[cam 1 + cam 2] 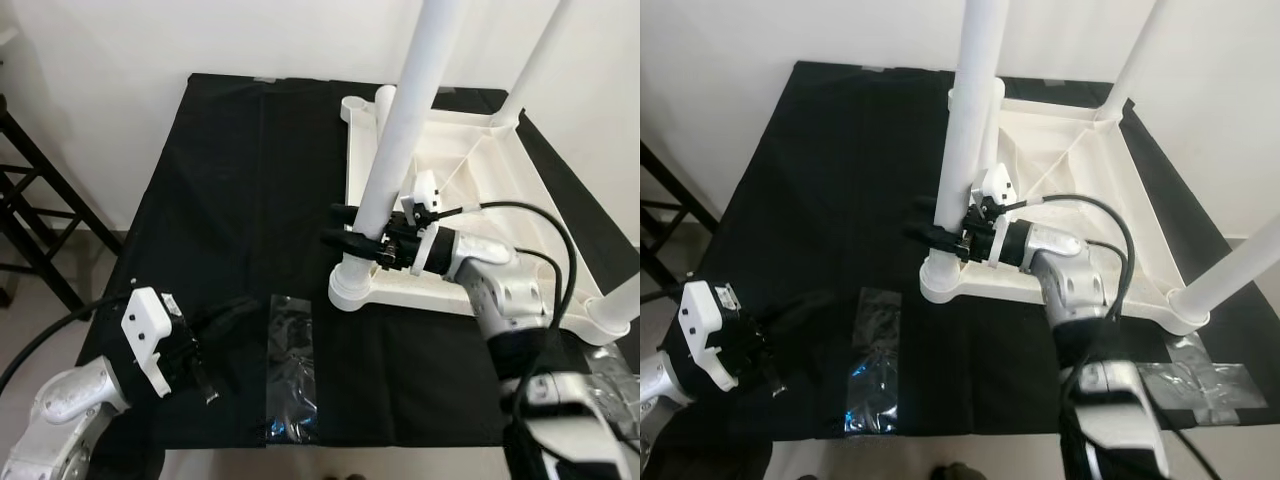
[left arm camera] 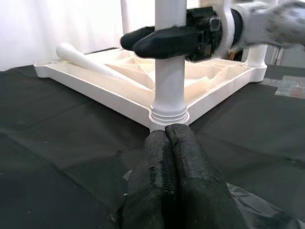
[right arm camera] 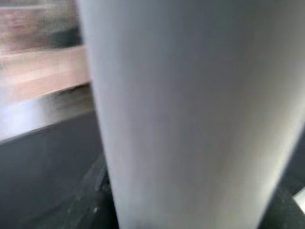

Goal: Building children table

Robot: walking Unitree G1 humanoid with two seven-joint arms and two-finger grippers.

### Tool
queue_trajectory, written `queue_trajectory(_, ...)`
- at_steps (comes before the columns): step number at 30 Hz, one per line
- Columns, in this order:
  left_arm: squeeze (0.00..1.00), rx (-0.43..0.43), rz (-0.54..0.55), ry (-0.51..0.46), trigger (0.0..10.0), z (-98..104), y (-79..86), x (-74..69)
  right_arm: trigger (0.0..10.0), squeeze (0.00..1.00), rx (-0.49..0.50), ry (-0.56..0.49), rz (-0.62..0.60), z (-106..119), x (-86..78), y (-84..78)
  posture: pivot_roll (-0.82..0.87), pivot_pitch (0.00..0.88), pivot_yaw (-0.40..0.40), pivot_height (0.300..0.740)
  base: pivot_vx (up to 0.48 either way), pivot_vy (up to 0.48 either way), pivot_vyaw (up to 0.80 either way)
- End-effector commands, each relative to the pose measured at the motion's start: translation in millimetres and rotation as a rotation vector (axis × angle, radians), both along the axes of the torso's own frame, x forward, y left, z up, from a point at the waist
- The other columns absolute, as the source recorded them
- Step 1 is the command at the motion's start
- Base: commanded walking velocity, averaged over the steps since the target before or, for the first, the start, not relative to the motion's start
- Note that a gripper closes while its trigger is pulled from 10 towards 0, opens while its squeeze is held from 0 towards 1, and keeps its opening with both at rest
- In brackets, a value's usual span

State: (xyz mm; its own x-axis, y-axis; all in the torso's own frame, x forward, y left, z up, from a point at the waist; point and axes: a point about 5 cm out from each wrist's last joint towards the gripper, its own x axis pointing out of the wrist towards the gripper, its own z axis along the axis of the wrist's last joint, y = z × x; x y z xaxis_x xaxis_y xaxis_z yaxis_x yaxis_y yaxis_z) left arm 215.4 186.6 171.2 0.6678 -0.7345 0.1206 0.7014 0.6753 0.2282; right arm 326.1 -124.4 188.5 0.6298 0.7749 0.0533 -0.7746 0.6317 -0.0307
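White plastic, the near-left leg (image 1: 400,130) stands upright in the corner socket (image 1: 352,283) of the upturned children's tabletop (image 1: 470,190) on the black-draped table (image 1: 220,200), its long axis vertical. The right tool (image 1: 345,225) reaches it from the robot's right, its fingers (image 2: 162,38) straddling the leg low down and seemingly clasping it. The left tool (image 2: 167,143), fingers pressed together and empty, rests well apart beside a clear plastic bag (image 1: 292,365), so the right arm looks better placed to seat or twist the leg.

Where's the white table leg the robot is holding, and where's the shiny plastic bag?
white table leg (image 1: 400,130), left eye view, middle of its shaft.
plastic bag (image 1: 292,370), left eye view, the bag's centre.
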Motion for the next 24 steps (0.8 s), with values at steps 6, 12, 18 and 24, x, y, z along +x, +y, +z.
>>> queue_trajectory(6,0.00,0.003,-0.014,0.005,10.0,2,3.7,0.3,0.0,0.00,-0.052,0.153,-0.272,-49,-41.1,48.4,0.03,0.163,-0.059,0.740,0.000,0.000,0.00)
queue_trajectory(12,0.00,0.005,-0.008,0.003,10.0,1,3.5,0.5,0.0,0.00,-0.081,0.154,-0.222,-49,-36.9,51.0,0.04,0.162,-0.078,0.740,0.000,0.000,0.00)
queue_trajectory(18,0.00,0.003,0.007,-0.002,10.0,1,4.6,-0.1,10.0,0.00,-0.022,0.204,-0.204,-42,-44.7,55.2,0.04,0.159,-0.076,0.740,0.000,0.000,0.00)
queue_trajectory(24,0.00,0.003,-0.004,0.003,10.0,0,3.0,1.6,10.0,0.86,-0.038,0.010,0.017,-3,-24.7,31.6,0.04,0.147,-0.077,0.740,0.000,0.000,0.00)
